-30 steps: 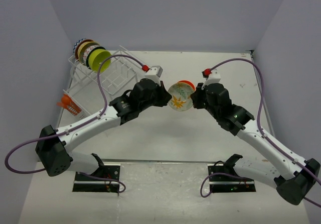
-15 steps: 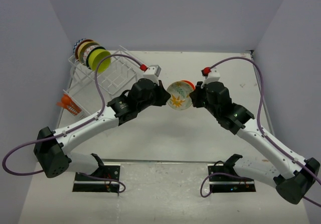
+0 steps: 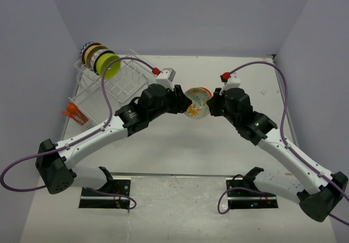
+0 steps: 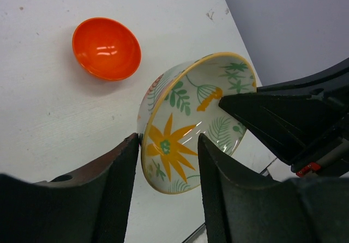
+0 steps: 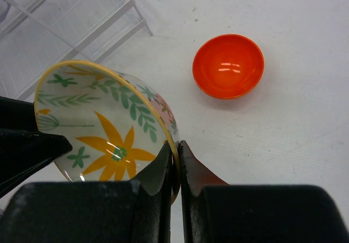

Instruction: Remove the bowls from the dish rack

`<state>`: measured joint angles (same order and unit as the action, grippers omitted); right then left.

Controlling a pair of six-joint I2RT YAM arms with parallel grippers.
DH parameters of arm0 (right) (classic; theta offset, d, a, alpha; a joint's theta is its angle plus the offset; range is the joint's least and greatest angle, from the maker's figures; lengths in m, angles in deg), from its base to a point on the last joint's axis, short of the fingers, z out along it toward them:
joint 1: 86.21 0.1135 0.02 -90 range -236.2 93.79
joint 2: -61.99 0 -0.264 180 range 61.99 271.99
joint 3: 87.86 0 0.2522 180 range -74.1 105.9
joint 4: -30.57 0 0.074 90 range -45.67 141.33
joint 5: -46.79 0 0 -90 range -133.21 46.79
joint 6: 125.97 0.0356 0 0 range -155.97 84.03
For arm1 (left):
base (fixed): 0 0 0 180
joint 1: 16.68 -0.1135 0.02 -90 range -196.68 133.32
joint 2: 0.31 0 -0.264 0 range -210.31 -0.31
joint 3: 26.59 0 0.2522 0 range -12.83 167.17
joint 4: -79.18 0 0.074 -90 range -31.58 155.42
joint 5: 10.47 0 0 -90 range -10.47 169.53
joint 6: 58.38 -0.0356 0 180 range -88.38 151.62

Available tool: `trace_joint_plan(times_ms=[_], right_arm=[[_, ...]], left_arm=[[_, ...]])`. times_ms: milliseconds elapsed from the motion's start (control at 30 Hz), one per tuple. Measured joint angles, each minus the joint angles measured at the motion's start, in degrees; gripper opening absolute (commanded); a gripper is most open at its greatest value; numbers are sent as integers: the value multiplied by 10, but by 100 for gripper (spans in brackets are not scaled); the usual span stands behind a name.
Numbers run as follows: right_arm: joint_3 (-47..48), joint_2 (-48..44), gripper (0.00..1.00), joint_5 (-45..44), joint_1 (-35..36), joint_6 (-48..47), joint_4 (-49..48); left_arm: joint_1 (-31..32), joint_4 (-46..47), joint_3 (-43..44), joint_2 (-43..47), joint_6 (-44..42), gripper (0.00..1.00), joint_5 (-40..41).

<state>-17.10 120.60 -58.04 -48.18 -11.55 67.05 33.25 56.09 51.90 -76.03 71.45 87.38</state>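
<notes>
dish rack (image 3: 121,83) far left, bowl (image 3: 195,105) centre

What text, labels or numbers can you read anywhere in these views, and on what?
None can be read.
The floral bowl shows only painted flowers and leaves; the orange bowl and the dish rack look blank.
Patterns on the racked bowls are too small to make out.

The left arm (image 3: 92,139) and right arm (image 3: 286,156) are finished in white with black joints; purple cables (image 3: 284,104) are attached; the left gripper (image 4: 166,145) and right gripper (image 5: 178,157) are black.
</notes>
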Motion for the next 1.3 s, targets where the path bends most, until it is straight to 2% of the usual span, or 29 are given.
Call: trace_joint_plan(times_ms=[133,233,367,600,800,1100,1300], right_arm=[[0,0,0,0,-7,0,0],[0,0,0,6,-19,0,0],[4,5,0,19,-42,-1,4],[23,40,0,59,-99,-5,12],[54,89,0,93,-147,-15,41],[137,220,0,156,-216,-16,62],[207,322,0,184,-232,-14,81]], left_arm=[[0,7,1,0,0,58,-2],[0,8,2,0,0,60,-2],[0,5,4,0,-5,100,9],[0,-36,9,32,-16,100,68],[0,-105,61,81,-49,100,145],[0,-261,166,139,-107,100,326],[-10,-364,181,136,-115,100,448]])
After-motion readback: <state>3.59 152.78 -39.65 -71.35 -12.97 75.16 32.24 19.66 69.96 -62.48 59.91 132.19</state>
